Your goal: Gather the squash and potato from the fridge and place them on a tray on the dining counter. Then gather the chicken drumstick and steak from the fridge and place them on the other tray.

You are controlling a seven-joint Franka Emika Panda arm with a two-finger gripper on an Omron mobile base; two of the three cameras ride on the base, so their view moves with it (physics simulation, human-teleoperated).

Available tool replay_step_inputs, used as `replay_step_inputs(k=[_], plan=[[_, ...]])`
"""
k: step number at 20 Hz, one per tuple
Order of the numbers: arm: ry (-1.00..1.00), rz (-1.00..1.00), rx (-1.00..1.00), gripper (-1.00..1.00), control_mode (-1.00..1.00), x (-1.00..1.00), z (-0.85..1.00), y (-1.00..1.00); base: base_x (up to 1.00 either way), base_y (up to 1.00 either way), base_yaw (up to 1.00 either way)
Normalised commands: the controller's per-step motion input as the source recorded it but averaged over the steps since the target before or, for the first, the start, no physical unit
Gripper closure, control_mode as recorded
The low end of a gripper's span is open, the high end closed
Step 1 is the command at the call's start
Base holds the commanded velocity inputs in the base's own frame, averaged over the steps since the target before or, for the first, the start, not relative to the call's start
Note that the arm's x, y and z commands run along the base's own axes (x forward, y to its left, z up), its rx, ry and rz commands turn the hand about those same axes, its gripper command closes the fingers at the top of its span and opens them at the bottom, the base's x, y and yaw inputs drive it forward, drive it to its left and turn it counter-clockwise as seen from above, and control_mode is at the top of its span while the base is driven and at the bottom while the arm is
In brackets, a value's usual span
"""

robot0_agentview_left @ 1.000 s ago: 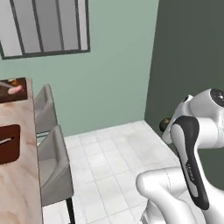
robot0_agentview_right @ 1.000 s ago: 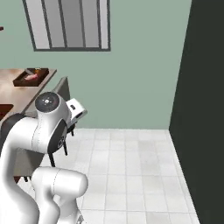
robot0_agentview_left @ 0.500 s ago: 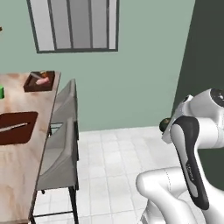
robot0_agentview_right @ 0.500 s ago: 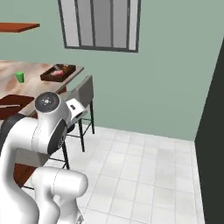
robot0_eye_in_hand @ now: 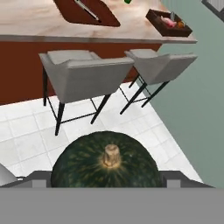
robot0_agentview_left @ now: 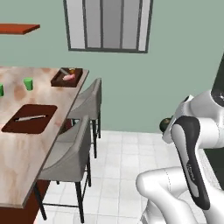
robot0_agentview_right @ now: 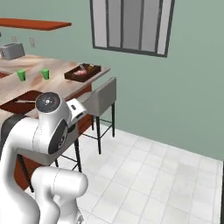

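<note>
One squash point(robot0_eye_in_hand: 105, 167), two trays point(robot0_agentview_left: 66, 78)

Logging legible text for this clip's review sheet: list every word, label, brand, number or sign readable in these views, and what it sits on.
Faint marking on the arm's dark cover, left base view: too small and blurred to read.
Dining counter, both trays, green cups, stools, window and the squash in the hand view: no text or signs.
</note>
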Motion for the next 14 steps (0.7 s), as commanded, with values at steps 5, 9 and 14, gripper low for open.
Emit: replay_step_inputs(k=[5,9,14], plan=[[0.0,0.0,0.0,1.0,1.0,0.0,0.0,0.0,0.42,-0.37,0.4],[0.0,0.0,0.0,1.0,1.0,0.0,0.0,0.0,0.44,-0.54,0.39],[0.0,0.0,0.0,1.0,1.0,0.0,0.0,0.0,0.37,-0.61,0.39]])
